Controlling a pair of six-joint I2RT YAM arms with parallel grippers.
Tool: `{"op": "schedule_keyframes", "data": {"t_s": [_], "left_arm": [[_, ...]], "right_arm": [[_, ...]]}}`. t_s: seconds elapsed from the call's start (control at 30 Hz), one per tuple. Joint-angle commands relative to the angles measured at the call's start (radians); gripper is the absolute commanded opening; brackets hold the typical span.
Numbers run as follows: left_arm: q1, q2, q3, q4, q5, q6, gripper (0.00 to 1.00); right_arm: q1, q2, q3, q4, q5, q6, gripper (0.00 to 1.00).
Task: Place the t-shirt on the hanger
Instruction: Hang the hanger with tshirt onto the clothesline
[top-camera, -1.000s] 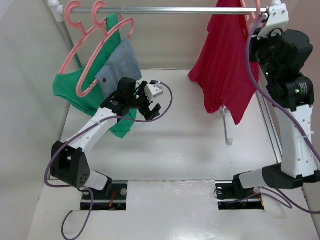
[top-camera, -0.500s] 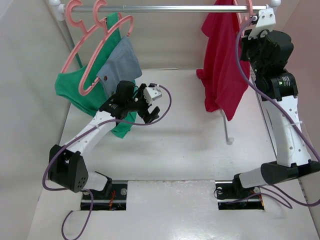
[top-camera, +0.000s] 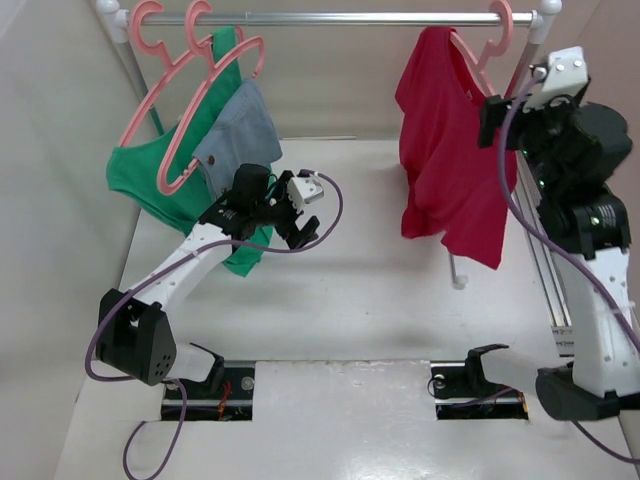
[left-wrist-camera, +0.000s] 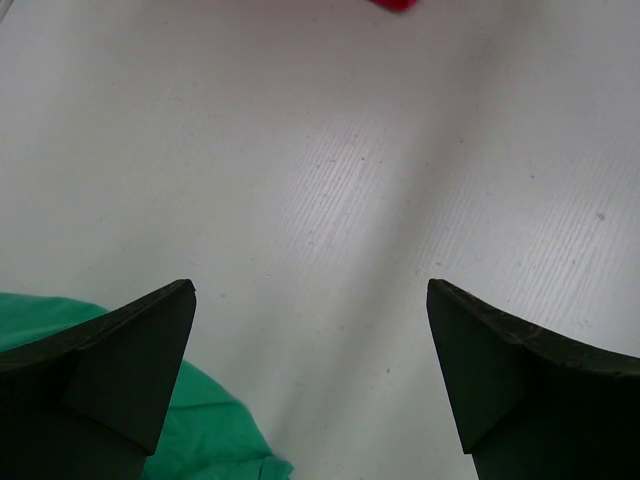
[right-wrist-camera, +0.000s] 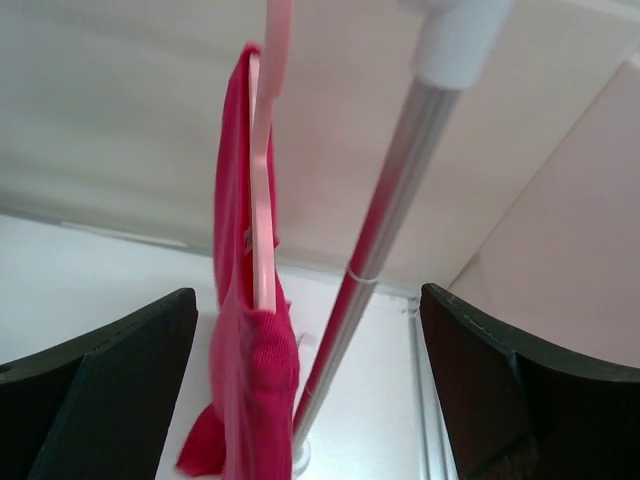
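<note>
The crimson t-shirt (top-camera: 445, 170) hangs draped on the salmon-pink hanger (top-camera: 472, 58), whose hook sits over the rail at the far right. In the right wrist view the t-shirt (right-wrist-camera: 245, 340) and the hanger (right-wrist-camera: 262, 200) hang just ahead, a little left of centre. My right gripper (top-camera: 492, 122) is beside the shirt's right edge, open (right-wrist-camera: 307, 290), with nothing between its fingers. My left gripper (top-camera: 300, 225) hovers open (left-wrist-camera: 310, 285) over the bare table at centre left, empty.
Two other pink hangers carry a green garment (top-camera: 150, 185) and a grey-blue denim piece (top-camera: 240, 125) at the rail's (top-camera: 340, 17) left end. Green cloth (left-wrist-camera: 200, 430) lies under my left fingers. The rack's right post (right-wrist-camera: 390, 200) stands close behind the t-shirt.
My right gripper has opened and let go of the hanger. The t-shirt now hangs from the rail by itself. The left arm has hardly moved.
</note>
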Motion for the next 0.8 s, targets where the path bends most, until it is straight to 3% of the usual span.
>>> {"op": "schedule_keyframes", "data": {"t_s": [0.0, 0.2, 0.33, 0.37, 0.47, 0.6, 0.77], "left_arm": [[0.004, -0.041, -0.008, 0.021, 0.045, -0.013, 1.0], [-0.005, -0.041, -0.019, 0.021, 0.034, -0.013, 1.0], [-0.005, -0.05, -0.042, 0.021, 0.013, -0.013, 1.0], [-0.005, -0.05, -0.055, 0.021, 0.0, -0.023, 1.0], [-0.005, -0.06, -0.101, 0.045, -0.029, -0.033, 1.0], [-0.005, -0.081, -0.184, 0.081, -0.075, -0.072, 1.0], [-0.005, -0.112, -0.298, 0.139, -0.123, -0.108, 1.0]], "right_arm": [[0.012, -0.095, 0.004, 0.036, 0.002, -0.065, 0.97], [0.033, -0.158, 0.066, -0.008, -0.073, -0.131, 0.98], [0.033, -0.205, 0.038, -0.022, -0.293, -0.156, 1.0], [0.044, -0.217, 0.005, -0.008, -0.398, -0.156, 1.0], [0.084, -0.245, -0.185, 0.006, -0.49, -0.133, 1.0], [0.243, -0.227, -0.44, -0.005, -0.43, -0.073, 1.0], [0.43, -0.204, -0.762, 0.116, -0.308, 0.079, 1.0]]}}
